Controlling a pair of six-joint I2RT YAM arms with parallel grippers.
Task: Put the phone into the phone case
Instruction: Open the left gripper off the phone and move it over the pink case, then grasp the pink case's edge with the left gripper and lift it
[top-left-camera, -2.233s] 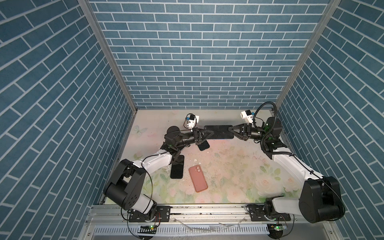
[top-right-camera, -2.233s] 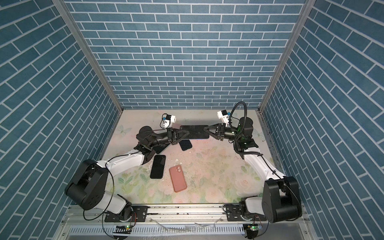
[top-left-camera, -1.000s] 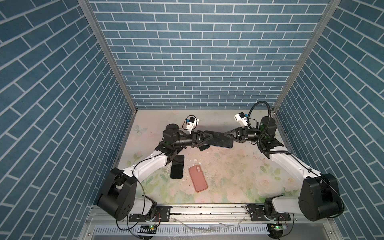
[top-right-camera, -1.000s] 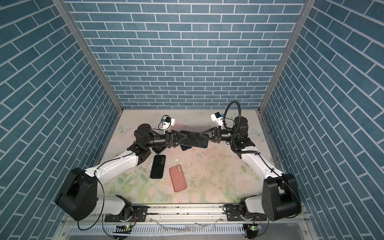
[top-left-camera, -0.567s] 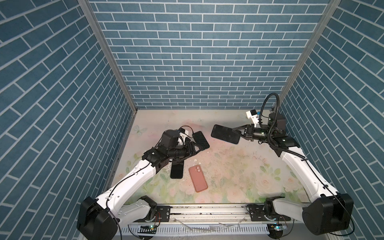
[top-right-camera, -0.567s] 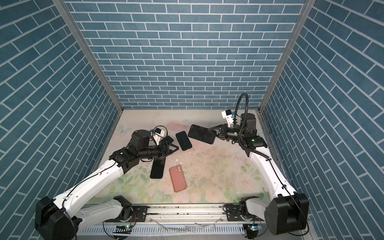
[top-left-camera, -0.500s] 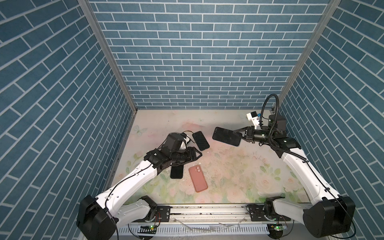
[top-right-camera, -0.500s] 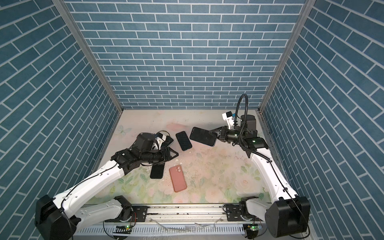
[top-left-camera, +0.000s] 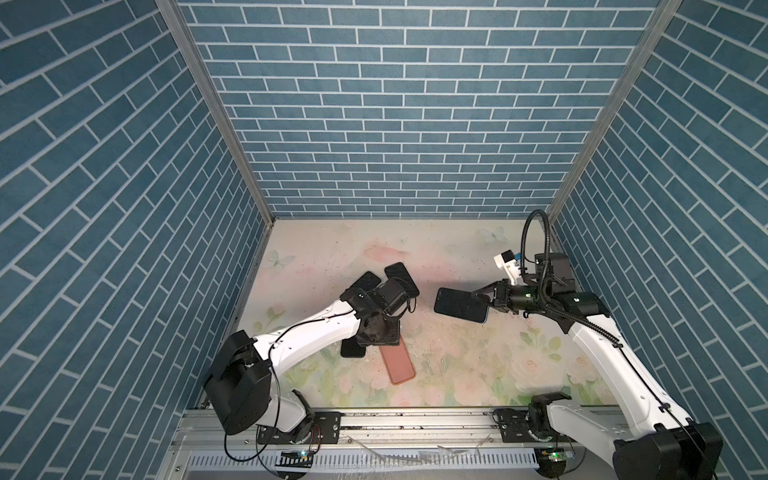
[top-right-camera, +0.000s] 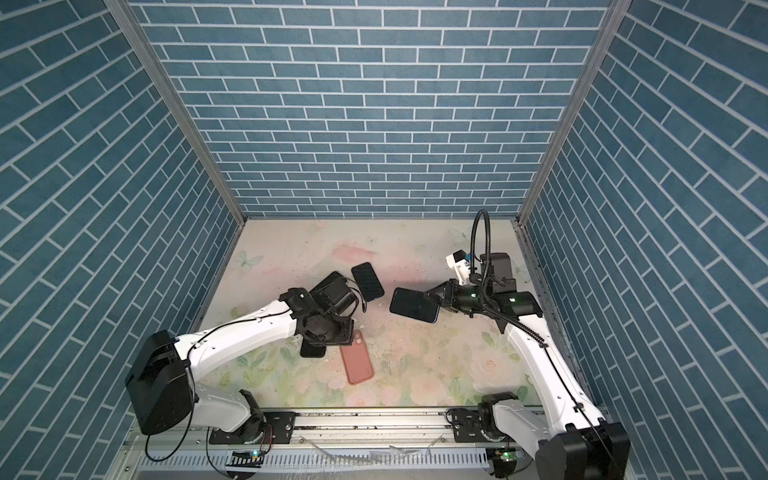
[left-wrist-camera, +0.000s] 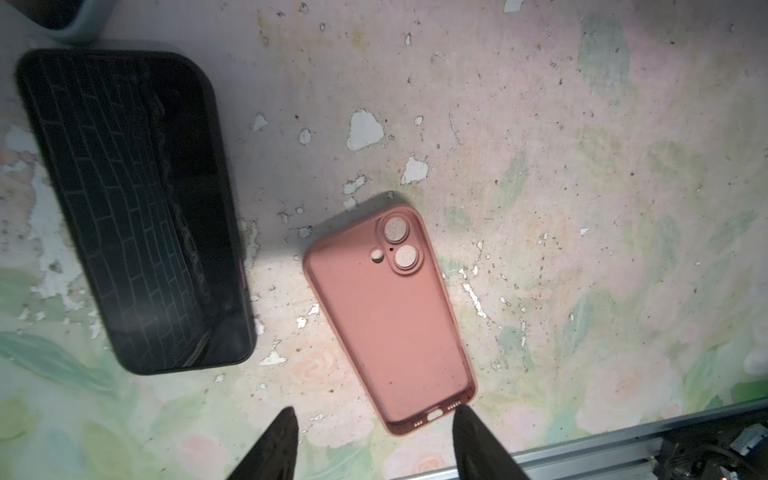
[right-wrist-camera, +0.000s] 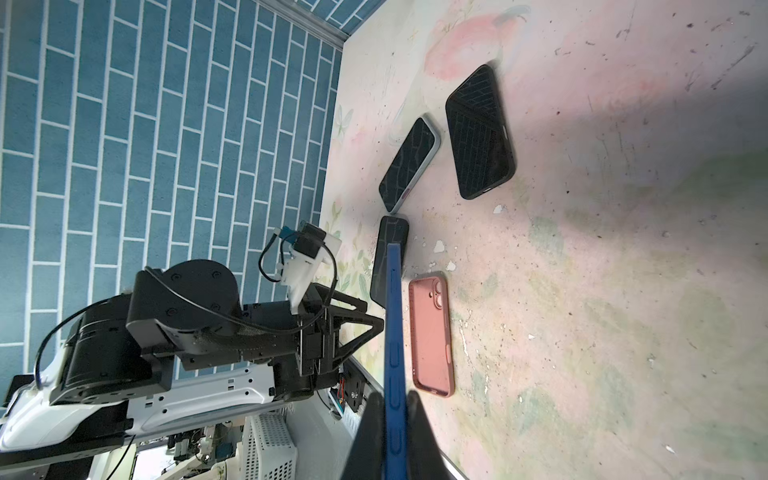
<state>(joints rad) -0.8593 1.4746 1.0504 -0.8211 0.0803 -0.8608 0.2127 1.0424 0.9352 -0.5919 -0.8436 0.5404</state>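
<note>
Left wrist view: the left gripper (left-wrist-camera: 374, 410) hangs half open over the pink phone case (left-wrist-camera: 390, 316), whose port end lies between its fingertips on the tabletop (left-wrist-camera: 582, 166). In a top view the right gripper (top-left-camera: 483, 300) grips the phone (top-left-camera: 457, 308) aloft, well apart.

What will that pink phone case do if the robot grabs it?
The pink case is an empty, thin-walled shell, so it is probably light and may flex when squeezed. Its matte surface looks rubbery, so it is likely grippy. It lies flat on the table, so a push should slide it, not roll it.
</note>
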